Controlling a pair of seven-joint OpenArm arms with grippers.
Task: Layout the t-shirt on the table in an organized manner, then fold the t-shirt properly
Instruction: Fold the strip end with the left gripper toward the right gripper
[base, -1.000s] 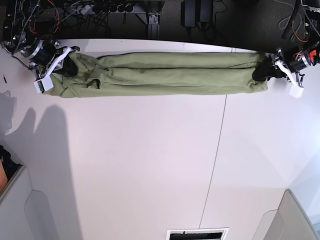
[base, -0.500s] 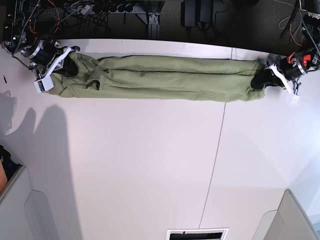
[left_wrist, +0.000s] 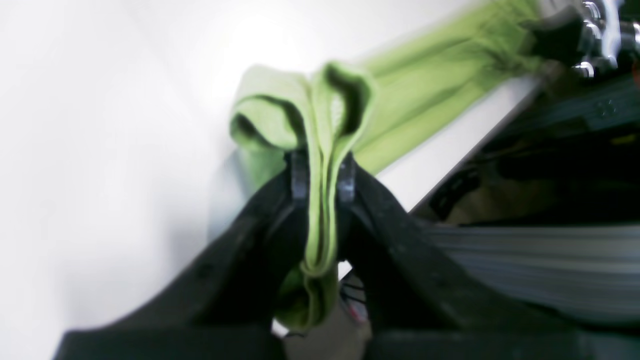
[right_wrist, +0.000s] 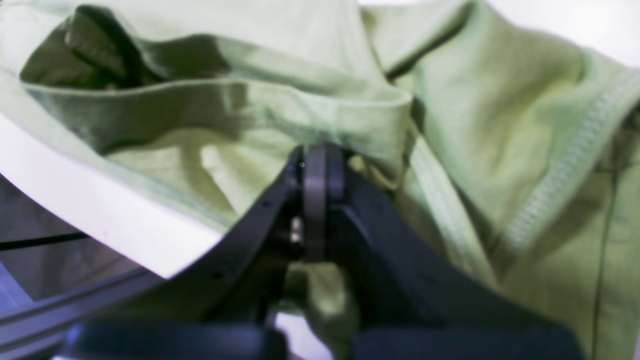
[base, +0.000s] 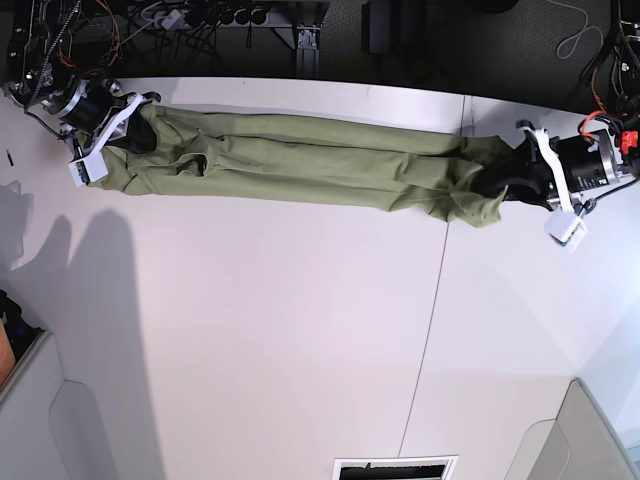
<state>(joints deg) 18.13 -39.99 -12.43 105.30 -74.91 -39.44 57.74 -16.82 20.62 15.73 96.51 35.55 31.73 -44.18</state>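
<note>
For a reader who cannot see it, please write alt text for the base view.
An olive-green t-shirt lies stretched in a long, narrow band along the far edge of a white table, held at both ends. The right gripper is shut on its end at the picture's left, the left gripper on the bunched end at the picture's right.

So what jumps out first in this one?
The olive t-shirt, bunched into a long rope-like band along the far edge of the white table. The left hand is clamped on a folded edge at one end, and the right hand is shut on cloth at the other.
</note>
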